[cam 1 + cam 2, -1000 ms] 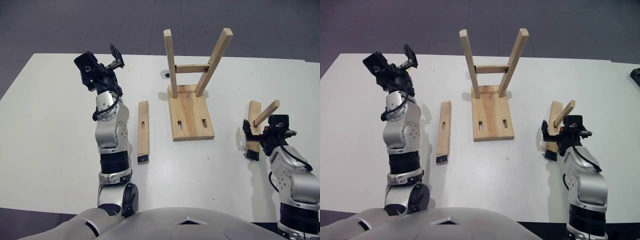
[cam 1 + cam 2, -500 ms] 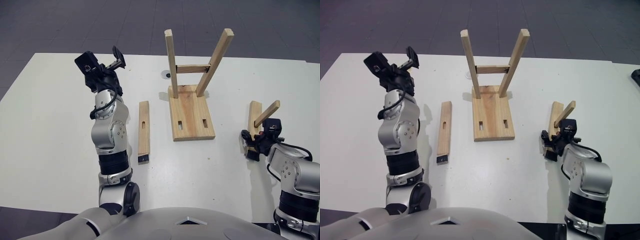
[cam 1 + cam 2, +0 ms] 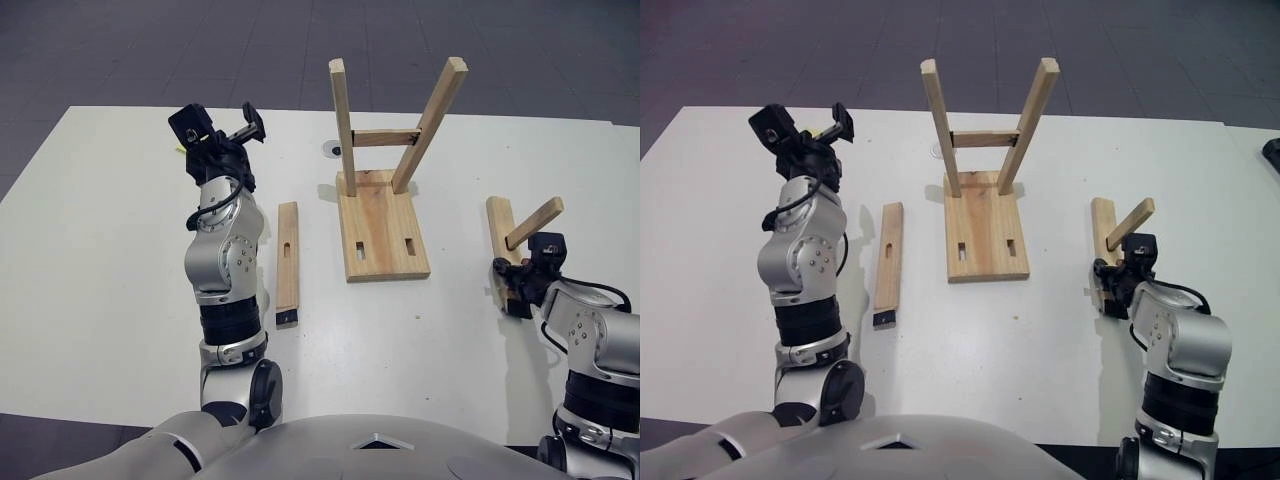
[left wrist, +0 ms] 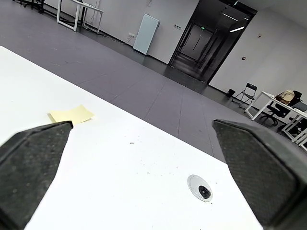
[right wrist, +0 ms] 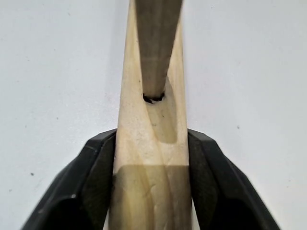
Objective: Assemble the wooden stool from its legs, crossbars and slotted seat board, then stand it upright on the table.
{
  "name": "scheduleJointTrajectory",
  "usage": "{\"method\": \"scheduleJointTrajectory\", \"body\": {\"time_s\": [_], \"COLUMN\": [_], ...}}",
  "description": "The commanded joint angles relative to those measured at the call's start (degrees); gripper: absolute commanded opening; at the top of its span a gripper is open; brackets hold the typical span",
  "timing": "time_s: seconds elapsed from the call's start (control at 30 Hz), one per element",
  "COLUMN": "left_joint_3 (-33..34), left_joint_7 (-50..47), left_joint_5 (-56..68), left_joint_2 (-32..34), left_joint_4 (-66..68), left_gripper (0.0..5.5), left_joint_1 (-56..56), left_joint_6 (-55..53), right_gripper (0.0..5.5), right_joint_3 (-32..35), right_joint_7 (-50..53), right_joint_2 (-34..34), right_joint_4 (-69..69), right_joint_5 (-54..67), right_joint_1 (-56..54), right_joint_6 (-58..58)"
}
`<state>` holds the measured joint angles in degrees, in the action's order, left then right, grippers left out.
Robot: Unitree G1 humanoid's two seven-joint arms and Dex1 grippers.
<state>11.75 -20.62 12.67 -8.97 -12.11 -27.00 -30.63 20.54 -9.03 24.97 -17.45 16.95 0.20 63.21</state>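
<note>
the board (image 3: 382, 228) lies flat near the middle of the table (image 3: 100, 250). two standing legs (image 3: 342, 125) rise from its far end, a crossbar (image 3: 385, 137) joins them partway up, and two slots show at its near end. a loose leg (image 3: 287, 258) lies flat just left of the board, alongside it. well to the right of the board lies the held leg (image 3: 497, 225), with a second crossbar (image 3: 533, 222) stuck in its slot and slanting upward. the right claw (image 5: 152, 158) is clamped on this leg's near end, one finger on each side. the left claw (image 4: 141, 129) is raised above the table left of the board's far end, spread wide and holding nothing. a grommet (image 4: 200, 188) sits just behind the board's far left corner, and a yellow note (image 4: 71, 114) lies farther left.
</note>
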Motion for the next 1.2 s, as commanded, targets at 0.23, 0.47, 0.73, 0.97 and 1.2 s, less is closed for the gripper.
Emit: {"method": "scheduleJointTrajectory", "body": {"time_s": [0.23,0.47,0.73,0.97,1.2], "left_joint_3": [5.4,4.9,1.8,2.3,0.8], "left_joint_7": [11.3,22.4,17.5,17.4,17.6], "left_joint_5": [12.4,43.8,55.7,56.5,55.5], "left_joint_2": [5.5,8.4,1.9,4.4,4.4], "left_joint_4": [-4.4,-10.4,0.7,7.2,8.7], "left_gripper": [5.40,5.40,5.40,5.40,5.15], "left_joint_1": [-1.2,-11.3,-23.6,-27.3,-26.4], "left_joint_6": [-3.2,-19.8,-19.7,-18.9,-19.4], "right_gripper": [2.05,2.05,2.05,2.05,2.05], "right_joint_3": [7.2,3.5,-4.4,-7.3,-10.2], "right_joint_7": [-9.2,-13.6,-17.8,-18.6,-19.3], "right_joint_2": [5.0,6.2,4.0,3.7,4.7], "right_joint_4": [5.9,-4.6,-10.3,-14.7,-15.1], "right_joint_5": [2.2,10.9,12.9,12.6,9.8], "right_joint_1": [-9.8,-21.8,-21.0,-15.4,-12.9], "right_joint_6": [-32.7,-34.0,-37.2,-38.3,-40.0]}}
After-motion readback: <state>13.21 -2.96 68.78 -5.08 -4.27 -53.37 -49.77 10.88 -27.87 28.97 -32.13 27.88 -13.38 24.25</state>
